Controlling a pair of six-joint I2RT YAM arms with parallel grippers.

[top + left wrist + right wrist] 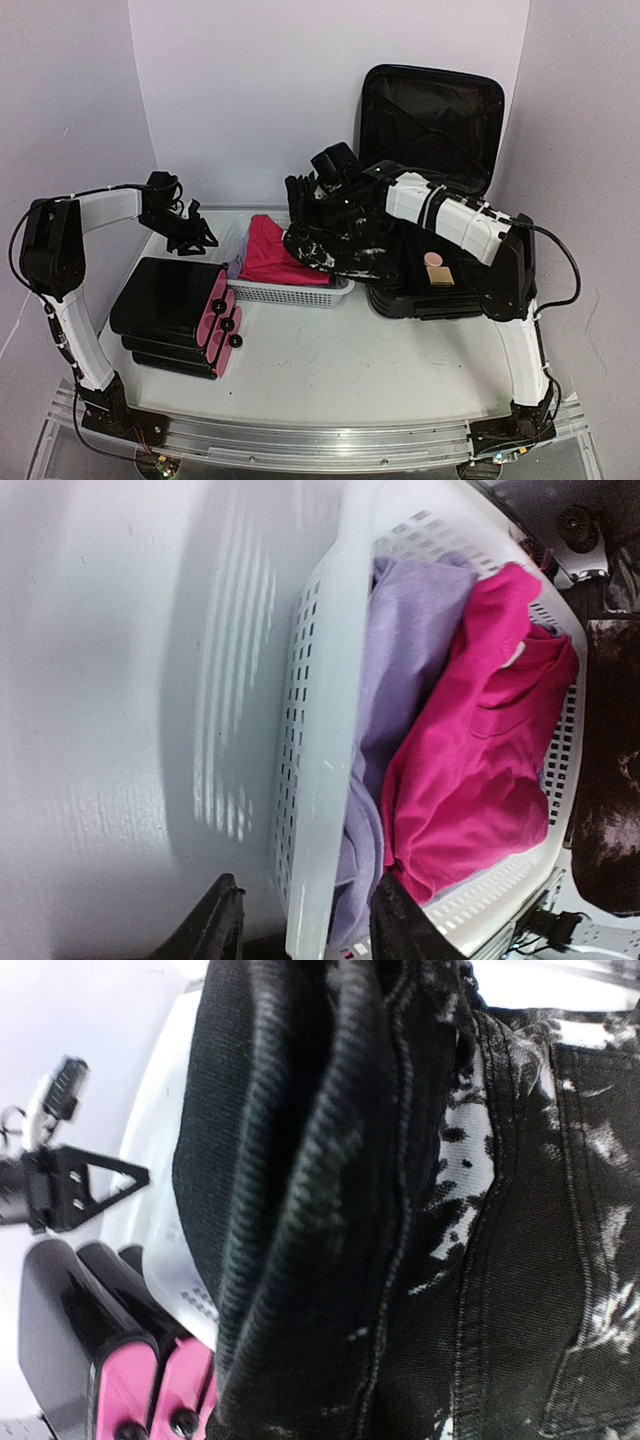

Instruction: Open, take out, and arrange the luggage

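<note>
From above, the luggage (430,120) stands open at about 2 o'clock on the table (350,370). Its lid is upright against the back wall and its lower half lies flat, with a small tan thing (437,271) inside that I cannot identify. The right gripper (305,205) is clenched on a pair of black jeans (345,250) with white marks. The jeans hang in the air between the luggage and the white basket (300,293), which sits near the centre and holds a pink garment (270,250). At 8 o'clock small black cases (170,305) with pink sides and black knobs lie one upon another. The left gripper (188,232) hovers at 9 o'clock, near the left end of the basket. In the left wrist view its fingers (218,925) are apart and hold nothing; the rim of the basket shows between them, with a gap at each side. The pink garment lies partly over a lilac cloth (410,650). In the right wrist view the jeans fill nearly the whole picture, so the fingers are hidden. At 9 o'clock the left gripper shows, and at 7 o'clock the pink sides of the cases.
</note>
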